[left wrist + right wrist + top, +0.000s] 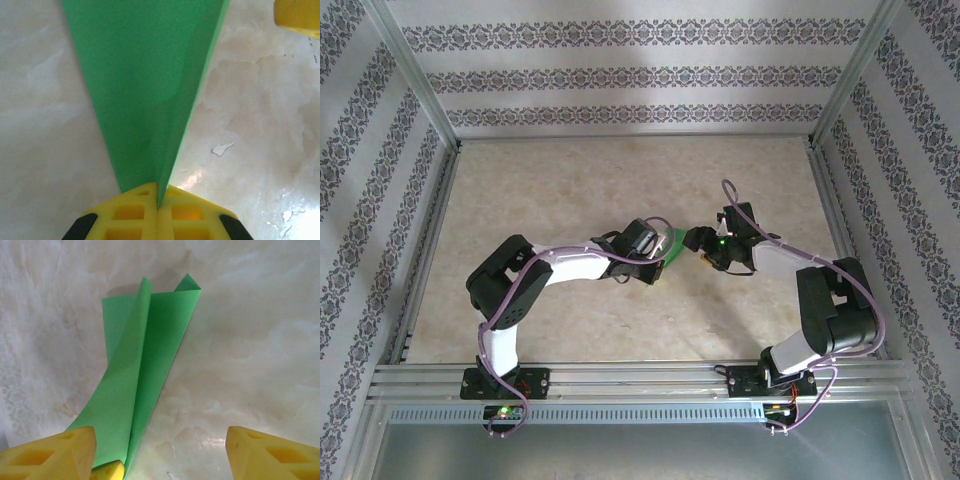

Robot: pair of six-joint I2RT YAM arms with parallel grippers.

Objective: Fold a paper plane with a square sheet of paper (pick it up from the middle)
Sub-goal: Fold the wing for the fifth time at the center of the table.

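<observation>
You've got: one paper plane [145, 355] | two arms, left arm [570, 265] and right arm [820, 300] | two grippers, left gripper [158, 200] and right gripper [160, 452] | one counter [570, 190]

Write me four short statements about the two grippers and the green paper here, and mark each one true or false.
1. The left gripper is shut on the folded green paper. True.
2. The right gripper is clamped on the paper. False: its jaws stand wide open, with the paper running between them.
3. The paper is a flat, unfolded square. False: it is folded into a narrow, layered strip.
4. The table is pale and marbled. True.
</observation>
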